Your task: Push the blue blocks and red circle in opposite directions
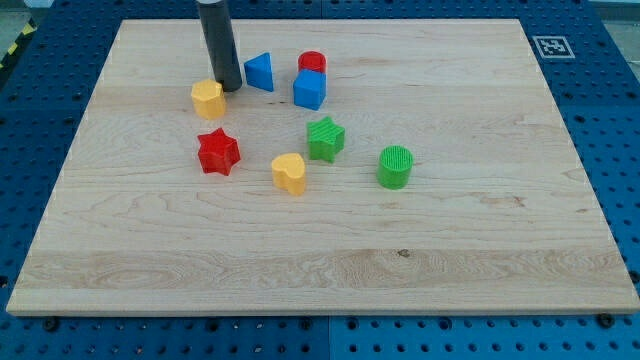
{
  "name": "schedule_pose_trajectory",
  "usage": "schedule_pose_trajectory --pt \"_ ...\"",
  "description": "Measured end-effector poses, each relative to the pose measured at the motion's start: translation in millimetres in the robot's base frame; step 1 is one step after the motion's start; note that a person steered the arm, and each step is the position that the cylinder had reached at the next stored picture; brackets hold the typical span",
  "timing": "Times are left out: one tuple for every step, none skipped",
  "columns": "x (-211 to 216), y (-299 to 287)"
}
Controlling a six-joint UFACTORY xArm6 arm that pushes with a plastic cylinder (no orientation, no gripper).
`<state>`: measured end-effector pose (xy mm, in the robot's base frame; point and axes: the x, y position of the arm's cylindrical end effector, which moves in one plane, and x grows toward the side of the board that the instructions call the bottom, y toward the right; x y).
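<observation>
Two blue blocks, triangle and cube, crowd the red circle near the board's top edge. My tip, no gripper, sits left of the triangle, holding nothing, so you start outside the cluster.

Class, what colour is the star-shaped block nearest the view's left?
Red: the red star, shown in the camera view.
</observation>
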<state>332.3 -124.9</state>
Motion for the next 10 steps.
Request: schedule_pose_trajectory --pt "19 24" --pt "2 66" --pt "-8 102" --pt "-32 92" --pt "-40 44" --pt "-38 6" --pt "-47 17" --pt "-47 83" --pt "-47 152" --pt "-42 218"
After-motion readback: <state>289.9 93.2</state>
